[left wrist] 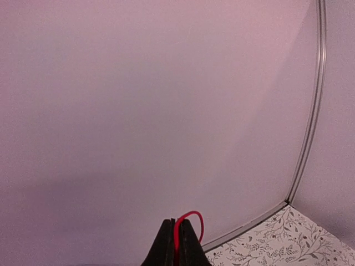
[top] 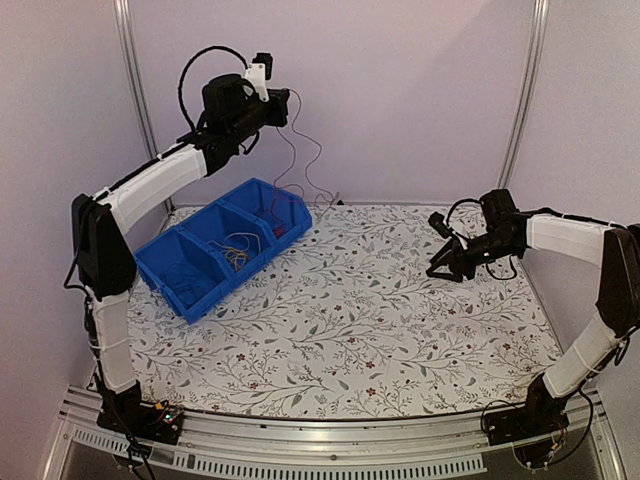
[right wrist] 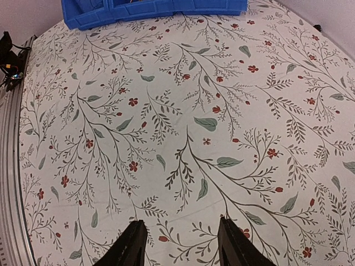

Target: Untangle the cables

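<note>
Red cable (left wrist: 192, 213), pinched by left end effector (left wrist: 177, 223)

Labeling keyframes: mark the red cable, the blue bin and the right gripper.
red cable (left wrist: 190, 213): left wrist view, top of its loop.
blue bin (top: 225, 295): top external view, near outer wall.
right gripper (right wrist: 182, 221): right wrist view, midway between its open fingertips.
</note>
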You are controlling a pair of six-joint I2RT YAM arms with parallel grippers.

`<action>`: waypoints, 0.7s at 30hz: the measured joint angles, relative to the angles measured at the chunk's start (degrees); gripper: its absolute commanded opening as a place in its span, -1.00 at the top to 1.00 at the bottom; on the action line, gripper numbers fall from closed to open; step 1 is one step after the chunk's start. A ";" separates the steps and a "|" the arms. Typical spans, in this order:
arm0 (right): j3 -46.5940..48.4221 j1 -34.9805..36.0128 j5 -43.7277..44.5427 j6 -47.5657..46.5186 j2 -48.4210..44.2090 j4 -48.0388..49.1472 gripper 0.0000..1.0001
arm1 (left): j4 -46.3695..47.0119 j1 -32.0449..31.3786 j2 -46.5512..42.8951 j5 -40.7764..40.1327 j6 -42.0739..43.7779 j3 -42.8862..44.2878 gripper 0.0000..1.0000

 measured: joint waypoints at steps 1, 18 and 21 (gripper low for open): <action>0.00 0.00 0.00 0.00 0.02 0.00 0.04 | -0.31 0.15 0.57 0.35 0.07 0.52 1.00; 0.00 0.02 0.17 -0.02 1.36 0.00 0.03 | -4.31 5.31 7.32 2.40 0.31 5.79 1.00; 0.00 0.02 0.26 -0.04 1.53 0.00 0.03 | -4.28 6.21 7.52 2.51 0.02 5.38 1.00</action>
